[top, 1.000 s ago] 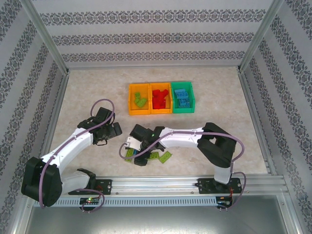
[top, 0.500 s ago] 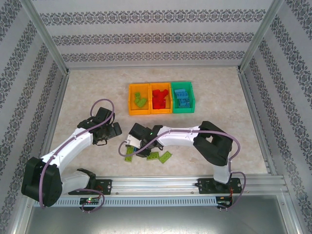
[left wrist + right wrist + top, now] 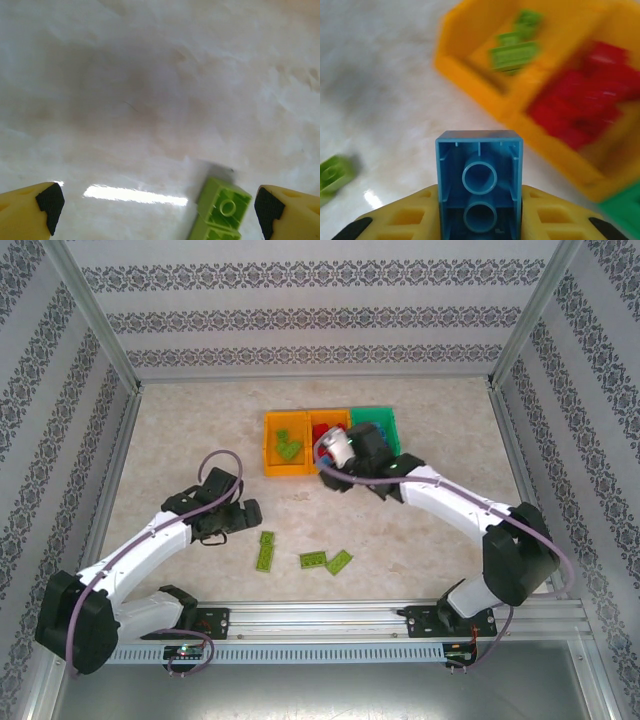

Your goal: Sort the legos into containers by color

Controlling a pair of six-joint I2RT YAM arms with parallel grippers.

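Observation:
My right gripper (image 3: 480,222) is shut on a blue lego (image 3: 480,175) whose hollow underside faces the camera. In the top view the right gripper (image 3: 335,455) hovers at the front of the middle orange bin (image 3: 328,420). The left orange bin (image 3: 470,60) holds light green legos (image 3: 514,52), and the middle one holds red legos (image 3: 585,110). The green bin (image 3: 385,425) stands at the right end. My left gripper (image 3: 160,210) is open just above the table, with two green legos end to end near its right fingertip (image 3: 270,212). In the top view the left gripper (image 3: 248,515) sits above-left of the green legos (image 3: 266,551).
Two more green legos (image 3: 313,560) (image 3: 338,561) lie on the marble tabletop toward the front. Patterned walls and an aluminium frame close in the table. Open tabletop lies left and right of the bins.
The right arm swung from the green legos at the front up to the bins, carrying the blue lego. The left gripper edged toward the nearest green lego.

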